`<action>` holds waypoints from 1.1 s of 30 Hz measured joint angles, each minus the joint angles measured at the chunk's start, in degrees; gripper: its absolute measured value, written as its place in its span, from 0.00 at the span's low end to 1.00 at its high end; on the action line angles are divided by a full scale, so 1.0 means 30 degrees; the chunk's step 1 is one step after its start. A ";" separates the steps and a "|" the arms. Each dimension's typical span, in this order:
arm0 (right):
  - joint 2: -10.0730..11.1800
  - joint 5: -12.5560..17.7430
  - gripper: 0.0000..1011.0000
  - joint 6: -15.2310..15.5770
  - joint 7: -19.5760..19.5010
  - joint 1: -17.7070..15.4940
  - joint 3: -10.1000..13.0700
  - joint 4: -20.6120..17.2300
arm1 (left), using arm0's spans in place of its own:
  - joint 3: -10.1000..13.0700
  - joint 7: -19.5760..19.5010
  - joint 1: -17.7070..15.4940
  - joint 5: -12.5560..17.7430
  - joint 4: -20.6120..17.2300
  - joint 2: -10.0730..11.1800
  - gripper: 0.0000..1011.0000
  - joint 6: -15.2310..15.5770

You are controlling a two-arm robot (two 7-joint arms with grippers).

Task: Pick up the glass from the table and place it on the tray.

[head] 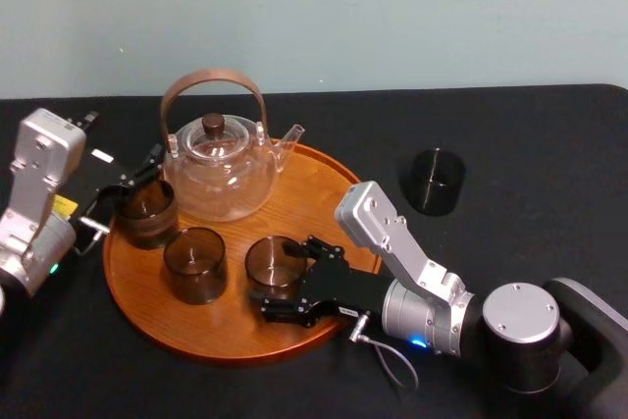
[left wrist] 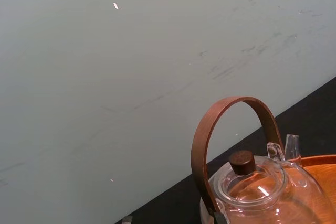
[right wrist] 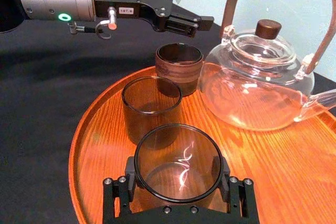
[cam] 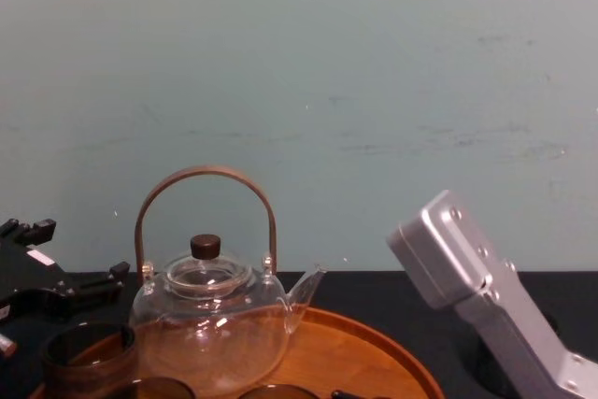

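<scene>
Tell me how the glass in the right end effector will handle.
Likely fragile and slippery: the glass has thin, smooth, shiny walls. Probably stable on the tray, being short and wide. Right end effector grips it; left end effector hovers near the dark cup.

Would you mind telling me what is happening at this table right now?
The right gripper is closed around a smoked glass at the front of the wooden tray, beside a second glass and a glass teapot. The left gripper hangs open by a dark brown cup at the tray's left edge.
</scene>
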 joint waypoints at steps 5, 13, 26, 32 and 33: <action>0.0009 -0.0015 0.90 0.0001 0.0000 0.0001 0.0000 -0.0044 | -0.0001 0.0000 -0.0001 0.0000 0.0000 0.0000 0.99 0.0000; 0.0015 -0.0023 0.99 -0.0005 -0.0004 0.0002 -0.0001 -0.0084 | 0.0000 -0.0001 0.0001 0.0000 0.0000 0.0000 0.99 0.0000; 0.0446 -0.0267 0.99 -0.1421 -0.0456 -0.0475 0.0359 -0.1241 | 0.0000 0.0000 0.0001 -0.0001 0.0000 0.0000 0.99 0.0000; 0.1128 -0.0373 0.99 -0.2600 -0.0745 -0.1264 0.1030 -0.2935 | 0.0000 -0.0001 0.0000 0.0000 0.0000 0.0000 0.99 0.0000; 0.1329 -0.0329 0.99 -0.2779 -0.0837 -0.1534 0.1265 -0.3371 | -0.0001 -0.0001 0.0000 0.0000 0.0000 0.0000 0.99 0.0000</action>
